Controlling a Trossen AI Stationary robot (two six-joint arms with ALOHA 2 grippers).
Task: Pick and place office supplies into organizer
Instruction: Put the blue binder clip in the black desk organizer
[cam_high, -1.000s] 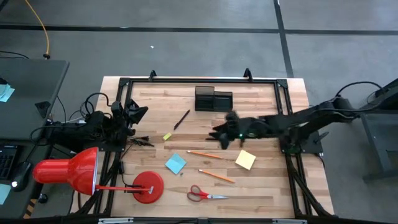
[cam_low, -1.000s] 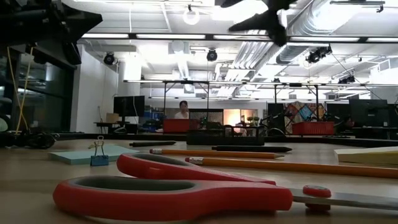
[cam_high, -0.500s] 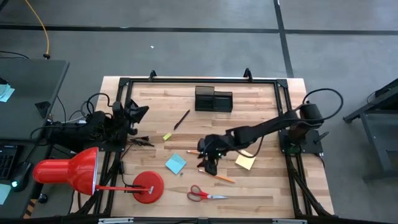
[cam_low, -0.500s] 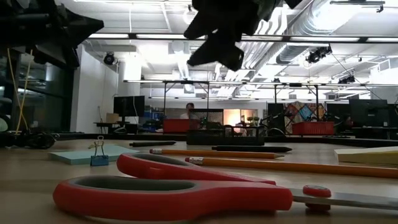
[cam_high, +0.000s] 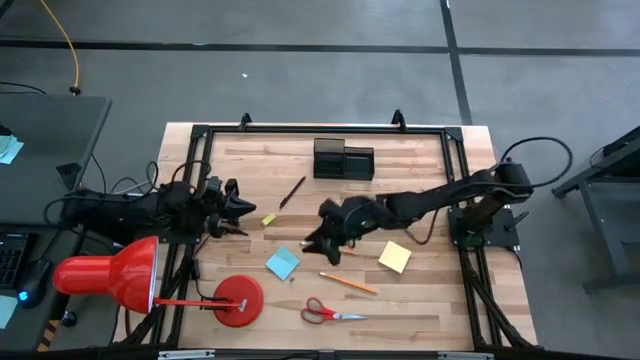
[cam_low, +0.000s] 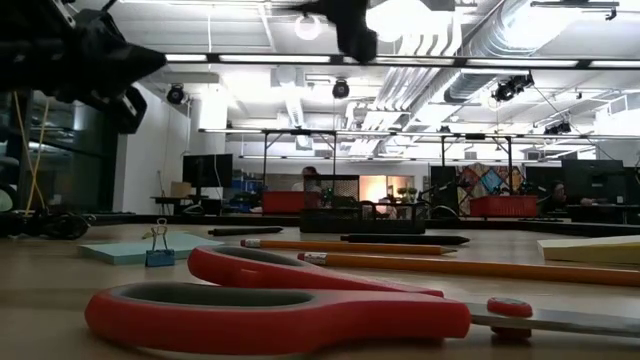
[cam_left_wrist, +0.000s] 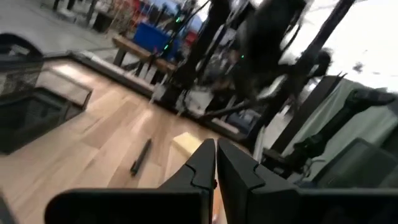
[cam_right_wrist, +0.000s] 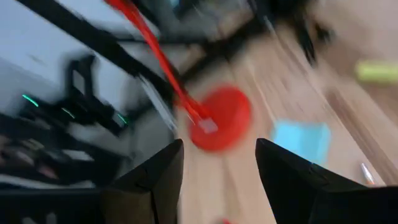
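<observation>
1. The right gripper (cam_high: 322, 240) is hanging over mid-table with its fingers (cam_right_wrist: 155, 180) partly open, gripping nothing.
2. Just beside it an orange pencil (cam_high: 335, 248) is lying on the wood; the blue sticky pad (cam_high: 282, 264) is sitting near, toward the table's front.
3. Behind it, the black organizer (cam_high: 343, 160) is standing at the back edge.
4. Well off to its side, the left gripper (cam_high: 240, 206) is moving pinched shut and empty, near the small yellow block (cam_high: 268, 219).

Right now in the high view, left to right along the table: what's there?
Lamp → left gripper → tiny yellow block → blue pad → right gripper → yellow pad.
</observation>
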